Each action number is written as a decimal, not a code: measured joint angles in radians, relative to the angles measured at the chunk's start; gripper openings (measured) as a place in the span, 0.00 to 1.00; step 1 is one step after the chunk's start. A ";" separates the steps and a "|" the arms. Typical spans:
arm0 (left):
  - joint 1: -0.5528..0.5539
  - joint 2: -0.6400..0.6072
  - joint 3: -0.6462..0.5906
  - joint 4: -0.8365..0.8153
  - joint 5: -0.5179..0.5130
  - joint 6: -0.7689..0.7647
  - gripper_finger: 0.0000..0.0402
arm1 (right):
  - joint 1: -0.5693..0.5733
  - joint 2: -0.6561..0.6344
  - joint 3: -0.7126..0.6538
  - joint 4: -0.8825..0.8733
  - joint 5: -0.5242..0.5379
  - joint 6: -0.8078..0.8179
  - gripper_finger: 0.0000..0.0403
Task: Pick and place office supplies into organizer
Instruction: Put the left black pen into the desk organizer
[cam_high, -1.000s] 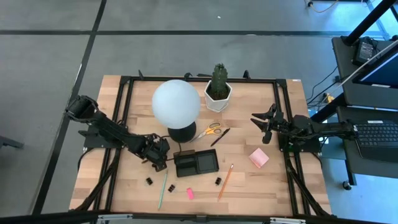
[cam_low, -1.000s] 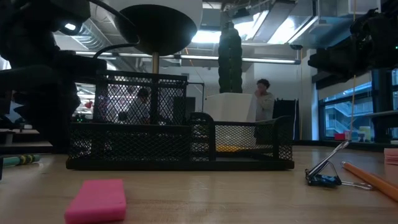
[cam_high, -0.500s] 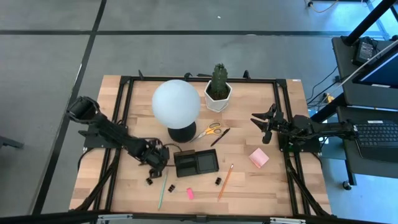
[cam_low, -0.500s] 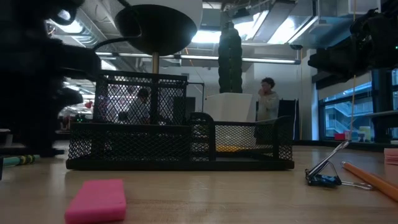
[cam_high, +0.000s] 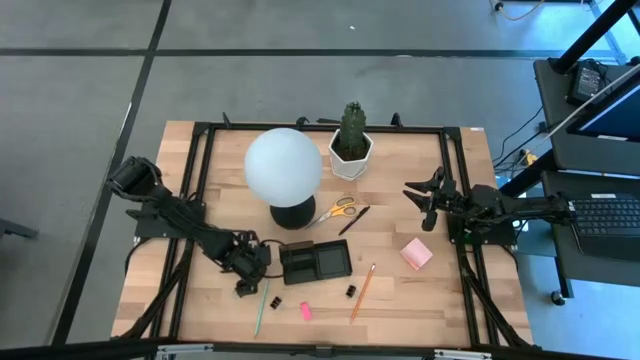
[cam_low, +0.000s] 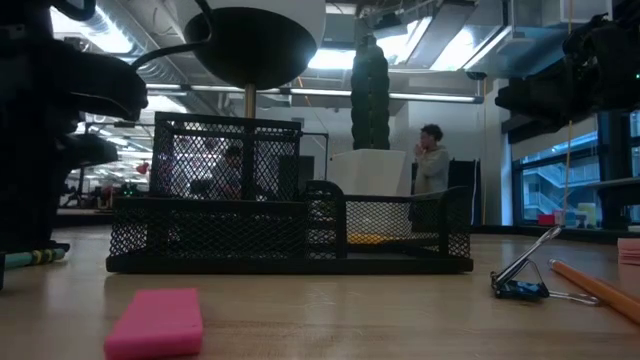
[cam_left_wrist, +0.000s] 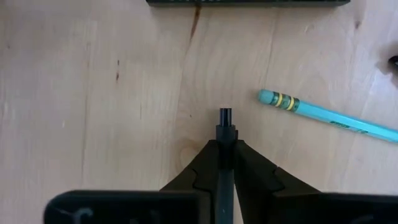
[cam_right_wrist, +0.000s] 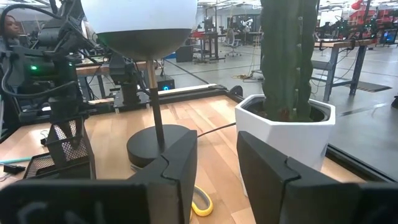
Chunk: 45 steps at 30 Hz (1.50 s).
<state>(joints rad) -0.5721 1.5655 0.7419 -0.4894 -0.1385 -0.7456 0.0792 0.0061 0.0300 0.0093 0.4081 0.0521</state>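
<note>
left gripper (cam_high: 243, 287): low over the surface (cam_high: 430, 290), just left of the organizer (cam_high: 314, 263); fingers (cam_left_wrist: 205, 168) pressed together
green pencil (cam_left_wrist: 329, 116): beside a binder clip
right gripper (cam_high: 418, 198): waits at the right edge, fingers parted, holding nothing
lamp (cam_high: 283, 166), cactus (cam_high: 351, 128): behind the organizer
eraser (cam_low: 155, 322), orange pencil (cam_high: 362, 291): in front

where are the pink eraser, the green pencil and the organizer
pink eraser (cam_low: 155, 322): low view, its front face
green pencil (cam_left_wrist: 323, 113): left wrist view, its painted shaft
organizer (cam_high: 314, 264): high view, its middle divider
</note>
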 joint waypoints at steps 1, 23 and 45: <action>0.000 0.009 0.001 -0.003 0.007 0.000 0.11 | 0.000 0.000 0.000 0.000 0.000 0.000 0.29; 0.020 0.059 -0.001 0.052 -0.086 -0.003 0.20 | 0.000 0.000 0.000 0.000 0.000 -0.003 0.29; 0.019 0.086 0.007 0.072 -0.104 0.115 0.11 | 0.000 0.000 0.000 0.000 0.000 -0.008 0.29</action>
<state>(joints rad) -0.5533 1.6519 0.7486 -0.4174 -0.2420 -0.6302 0.0788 0.0063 0.0300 0.0093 0.4084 0.0444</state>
